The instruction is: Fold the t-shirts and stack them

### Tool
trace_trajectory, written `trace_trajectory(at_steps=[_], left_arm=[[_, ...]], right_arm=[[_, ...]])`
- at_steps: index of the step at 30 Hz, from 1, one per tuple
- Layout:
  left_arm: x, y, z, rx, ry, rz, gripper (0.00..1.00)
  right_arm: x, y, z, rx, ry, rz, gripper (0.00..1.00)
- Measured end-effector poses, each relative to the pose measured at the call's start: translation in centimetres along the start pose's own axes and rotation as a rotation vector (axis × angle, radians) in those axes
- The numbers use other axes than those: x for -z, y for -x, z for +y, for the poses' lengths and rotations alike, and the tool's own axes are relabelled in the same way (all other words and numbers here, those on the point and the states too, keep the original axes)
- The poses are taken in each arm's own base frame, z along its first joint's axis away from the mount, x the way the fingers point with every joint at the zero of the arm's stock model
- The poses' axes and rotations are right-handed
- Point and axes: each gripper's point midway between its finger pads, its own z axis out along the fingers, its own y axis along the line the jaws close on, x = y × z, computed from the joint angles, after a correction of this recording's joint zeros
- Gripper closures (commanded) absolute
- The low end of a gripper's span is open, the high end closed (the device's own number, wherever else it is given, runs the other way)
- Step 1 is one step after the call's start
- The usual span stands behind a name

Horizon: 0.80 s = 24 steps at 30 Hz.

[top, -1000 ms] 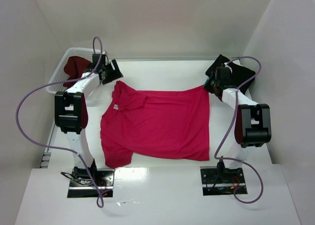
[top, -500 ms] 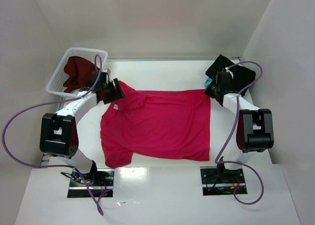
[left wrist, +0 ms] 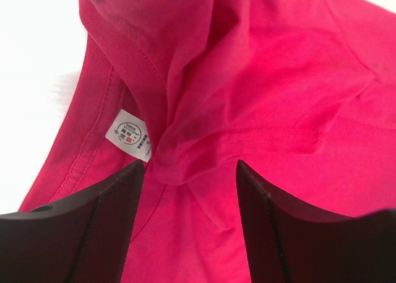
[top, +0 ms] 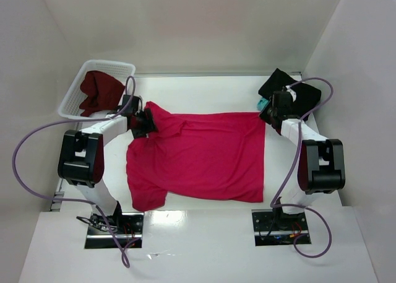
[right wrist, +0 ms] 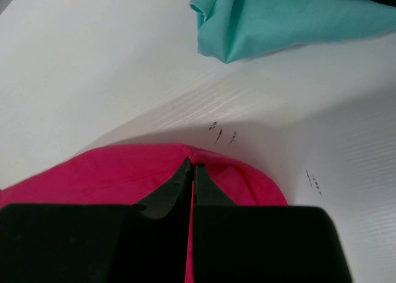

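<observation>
The left gripper (left wrist: 189,171) has swung from beside the white plastic lattice basket (top: 71,106) onto the collar of the crimson-pink cloth t-shirt (top: 204,156), which lies spread flat between the arms. Its jaws stand apart, narrowing around a bunched ridge beside the white label (left wrist: 128,133), so a grasp for folding looks near. The right gripper (right wrist: 190,171) stays clamped on the shirt's far-right hem corner; its own fingers hide how much cloth it pinches.

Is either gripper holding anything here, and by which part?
Right gripper pinches the pink t-shirt at its far hem corner; left gripper straddles a collar fold, open.
</observation>
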Motion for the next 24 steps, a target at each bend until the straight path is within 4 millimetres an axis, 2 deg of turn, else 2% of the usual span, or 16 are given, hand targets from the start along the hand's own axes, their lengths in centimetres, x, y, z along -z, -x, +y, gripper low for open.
trace_trajectory(at_steps=[10, 12, 13, 16, 17, 19, 24], left_arm=[[-1.6, -1.2, 0.5, 0.001, 0.012, 0.046, 0.33], [-1.7, -1.2, 0.4, -0.002, 0.009, 0.045, 0.39], [-1.7, -1.2, 0.4, -0.004, 0.008, 0.044, 0.47], [-1.9, -1.2, 0.3, -0.002, 0.008, 0.043, 0.62], [-1.9, -1.2, 0.3, -0.005, 0.008, 0.044, 0.71], [-2.1, -1.3, 0.4, -0.004, 0.013, 0.046, 0.81], [-2.1, -1.3, 0.6, -0.003, 0.019, 0.045, 0.84]], right_arm=[[-1.2, -0.5, -0.9, -0.001, -0.039, 0.016, 1.00], [-1.2, -0.3, -0.8, -0.002, -0.037, 0.013, 1.00], [-1.2, -0.2, -0.8, -0.002, -0.036, 0.011, 1.00], [-1.2, -0.2, -0.7, -0.002, -0.035, 0.009, 1.00], [-1.2, -0.2, -0.7, -0.002, -0.035, 0.009, 1.00], [-1.2, -0.2, -0.7, -0.002, -0.035, 0.009, 1.00], [-1.2, -0.1, -0.7, -0.002, -0.035, 0.008, 1.00]])
